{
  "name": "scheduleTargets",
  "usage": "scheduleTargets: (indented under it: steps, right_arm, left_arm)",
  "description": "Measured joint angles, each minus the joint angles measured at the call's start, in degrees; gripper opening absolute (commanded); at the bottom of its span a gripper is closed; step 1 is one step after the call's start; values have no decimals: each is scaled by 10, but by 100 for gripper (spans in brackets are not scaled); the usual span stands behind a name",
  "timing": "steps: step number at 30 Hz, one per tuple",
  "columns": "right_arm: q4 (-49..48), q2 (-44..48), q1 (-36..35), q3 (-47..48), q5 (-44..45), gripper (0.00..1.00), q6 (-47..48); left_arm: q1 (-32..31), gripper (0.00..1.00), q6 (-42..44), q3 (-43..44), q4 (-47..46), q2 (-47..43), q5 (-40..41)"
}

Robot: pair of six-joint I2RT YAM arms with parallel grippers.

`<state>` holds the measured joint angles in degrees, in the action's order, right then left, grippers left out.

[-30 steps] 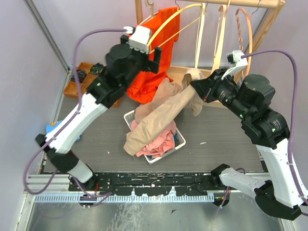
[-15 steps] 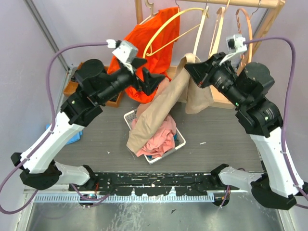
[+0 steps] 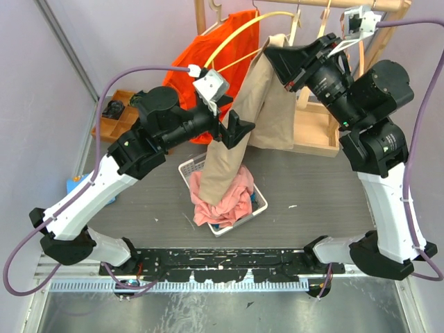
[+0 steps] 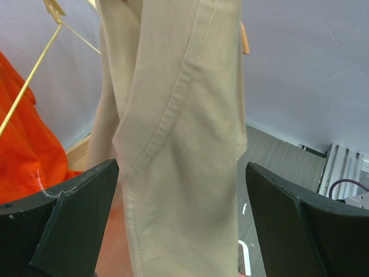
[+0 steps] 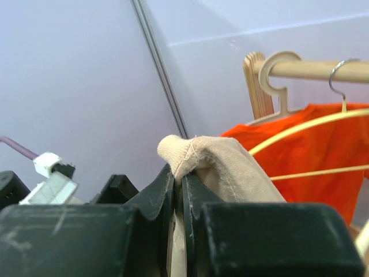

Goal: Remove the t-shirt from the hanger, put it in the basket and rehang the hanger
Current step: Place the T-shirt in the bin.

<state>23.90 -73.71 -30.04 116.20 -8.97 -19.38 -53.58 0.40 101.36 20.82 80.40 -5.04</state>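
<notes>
Up by the wooden rail (image 3: 347, 4), the right gripper (image 3: 274, 47) has its jaws nearly closed, pinching a bunched fold of the beige t-shirt (image 3: 257, 111). The shirt hangs down from that grip in a long drape, and its lower end reaches the pink clothes (image 3: 232, 201) in the white basket (image 3: 259, 205). The left gripper (image 3: 232, 118) is beside the drape with its jaws spread wide and holding nothing; in its wrist view the cloth hangs between the two fingers (image 4: 69, 213), clear of both. An orange t-shirt (image 3: 208, 55) hangs on the rail behind, next to a bare yellow hanger (image 3: 257, 21).
</notes>
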Motion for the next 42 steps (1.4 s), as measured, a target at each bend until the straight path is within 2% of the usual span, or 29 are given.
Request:
scheduleTargets:
  steps: [12,25,36,38,42]
  right_arm:
    - [-72,-32,0,51,0,1,-7]
    - [-81,-43,0,71,1,0,-20]
    - [-90,-42,0,72,7,1,-34]
    - [-91,-39,0,71,9,1,-35]
    - [-94,-31,0,69,15,1,-35]
  left_arm:
    - [-36,98,41,-2,-29,6,65]
    - [-79,98,56,11,-91,107,81]
    - [-87,100,44,31,-159,148,125]
    - [-87,91,38,31,-172,151,131]
    - [-87,61,22,43,-197,164,148]
